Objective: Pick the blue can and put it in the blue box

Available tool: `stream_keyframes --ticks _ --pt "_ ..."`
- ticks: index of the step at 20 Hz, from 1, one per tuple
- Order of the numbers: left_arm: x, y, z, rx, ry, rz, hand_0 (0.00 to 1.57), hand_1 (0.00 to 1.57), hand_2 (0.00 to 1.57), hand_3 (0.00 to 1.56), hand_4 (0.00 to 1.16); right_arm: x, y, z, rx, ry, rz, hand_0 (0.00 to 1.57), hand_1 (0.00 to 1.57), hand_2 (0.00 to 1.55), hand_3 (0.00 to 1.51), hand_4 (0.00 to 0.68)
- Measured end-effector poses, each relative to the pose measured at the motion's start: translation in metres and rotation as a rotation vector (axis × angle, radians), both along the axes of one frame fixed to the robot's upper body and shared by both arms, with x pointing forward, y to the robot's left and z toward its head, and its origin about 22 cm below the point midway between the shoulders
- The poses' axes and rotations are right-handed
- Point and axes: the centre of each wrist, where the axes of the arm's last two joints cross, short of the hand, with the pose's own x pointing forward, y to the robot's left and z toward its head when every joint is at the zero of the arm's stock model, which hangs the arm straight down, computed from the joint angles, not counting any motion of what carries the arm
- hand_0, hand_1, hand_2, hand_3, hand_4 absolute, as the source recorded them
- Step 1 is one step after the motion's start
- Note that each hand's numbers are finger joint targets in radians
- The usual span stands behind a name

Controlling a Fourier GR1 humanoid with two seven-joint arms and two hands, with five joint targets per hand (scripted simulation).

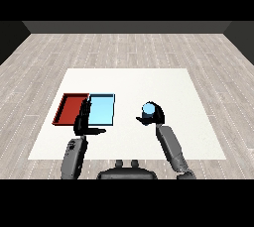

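Head view | right hand (155, 117) fingers curled round blue can (148, 108) | left hand (84, 122) fingers straight, over trays' near edge

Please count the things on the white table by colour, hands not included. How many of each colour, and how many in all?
Red: 1, the red tray
Light blue: 1, the light blue tray
Blue: 1, the blue can, held in the right hand
Total: 3
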Motion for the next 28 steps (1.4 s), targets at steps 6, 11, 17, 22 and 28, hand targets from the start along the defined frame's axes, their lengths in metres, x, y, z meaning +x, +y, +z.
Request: stream_keyframes --ticks 6,11,17,22,28 --pt "-0.001 -0.025 -0.001 -0.012 0.053 -0.065 0.00 0.00 0.00 0.00 0.00 0.002 0.011 0.027 0.007 -0.109 0.044 1.43 1.43 1.44 1.42 0.666" --pt "0.007 -0.036 -0.003 -0.008 0.082 -0.102 0.00 0.00 0.00 0.00 0.00 0.012 0.039 0.036 0.011 -0.144 0.060 1.44 1.44 1.44 1.42 0.665" --pt "0.014 -0.046 -0.006 0.002 0.103 -0.128 0.00 0.00 0.00 0.00 0.00 0.016 0.049 0.048 0.010 -0.161 0.073 1.42 1.42 1.43 1.40 0.652" --pt "0.024 -0.072 -0.001 0.020 0.111 -0.146 0.00 0.00 0.00 0.00 0.00 0.020 0.054 0.058 0.012 -0.178 0.083 1.43 1.43 1.44 1.41 0.669" --pt "0.033 -0.095 -0.011 0.029 0.142 -0.163 0.00 0.00 0.00 0.00 0.00 0.022 0.066 0.059 0.008 -0.181 0.104 1.42 1.42 1.45 1.41 0.658"
